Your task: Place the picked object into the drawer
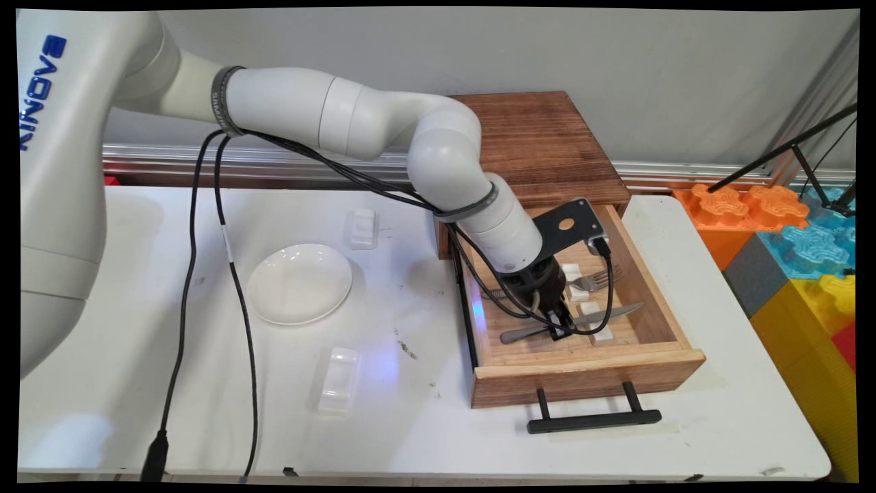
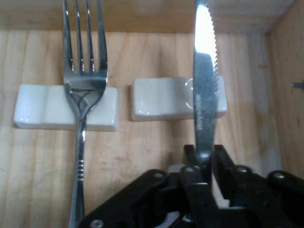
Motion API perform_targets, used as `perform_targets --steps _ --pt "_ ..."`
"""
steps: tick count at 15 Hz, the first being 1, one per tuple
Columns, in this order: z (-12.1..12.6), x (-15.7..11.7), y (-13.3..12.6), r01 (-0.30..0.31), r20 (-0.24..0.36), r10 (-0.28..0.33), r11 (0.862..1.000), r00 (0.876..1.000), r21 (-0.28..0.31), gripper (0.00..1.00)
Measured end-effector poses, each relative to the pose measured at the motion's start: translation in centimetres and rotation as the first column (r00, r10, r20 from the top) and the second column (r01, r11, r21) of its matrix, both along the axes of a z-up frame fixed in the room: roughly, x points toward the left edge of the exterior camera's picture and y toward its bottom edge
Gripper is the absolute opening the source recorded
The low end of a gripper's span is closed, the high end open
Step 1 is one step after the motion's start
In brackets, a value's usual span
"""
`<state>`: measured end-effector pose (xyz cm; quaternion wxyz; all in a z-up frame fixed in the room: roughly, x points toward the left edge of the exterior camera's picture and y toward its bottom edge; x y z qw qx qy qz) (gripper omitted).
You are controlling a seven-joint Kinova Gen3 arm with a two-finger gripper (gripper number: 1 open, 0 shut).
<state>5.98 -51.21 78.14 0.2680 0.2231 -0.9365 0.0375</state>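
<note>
Knife [image 2: 205, 95] pinched by claw [image 2: 203, 164] — wooden drawer [image 1: 588, 373] on white table [image 1: 410, 424].

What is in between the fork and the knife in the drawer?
Bare wooden drawer floor and parts of the two white rests. In the hand view, fork and knife each lie on their own white rest, a narrow gap between rests.

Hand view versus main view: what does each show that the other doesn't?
Only the hand view shows the knife's serrated edge and the jaws closed on its blade. Only the main view shows the white plate, two rests on the table, the drawer's handle and the toy blocks. Both show the fork, the knife, the rests under them and the gripper.
</note>
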Motion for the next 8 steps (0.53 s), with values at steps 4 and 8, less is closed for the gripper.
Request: perform_targets --steps 4,8 --pt "-0.17 -0.1 0.01 0.003 -0.006 -0.003 1.0 1.0 0.004 1.0" --pt "0.11 -0.11 0.03 0.004 -0.013 -0.004 1.0 1.0 0.005 1.0"
